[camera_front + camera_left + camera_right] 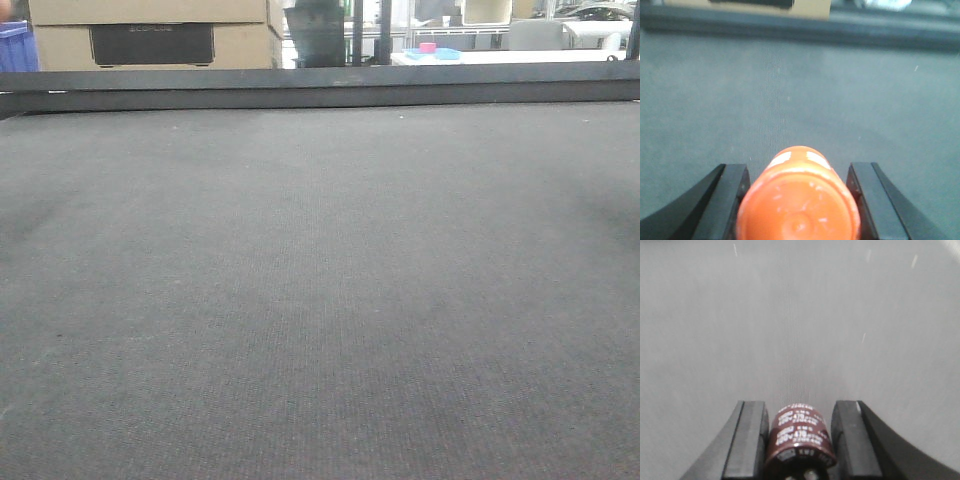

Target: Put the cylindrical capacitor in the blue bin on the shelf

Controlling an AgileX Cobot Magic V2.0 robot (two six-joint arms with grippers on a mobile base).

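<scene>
Your left jaws are clamping an orange cylinder [799,200], which is sitting between them; your right jaws are gripping the maroon capacitor [800,437]. It is likely handling as stiff, light and slick, so you should be squeezing its round wall mid-length. You are seeing one capacitor, one orange cylinder, one blue bin [17,47] well ahead of the jaws.

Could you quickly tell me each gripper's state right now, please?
Left gripper: closed on an orange cylinder.
Right gripper: closed on the dark brown cylindrical capacitor.

Orange-red cylinder [797,200], maroon white-lettered capacitor [800,432], grey mat [320,300].
</scene>
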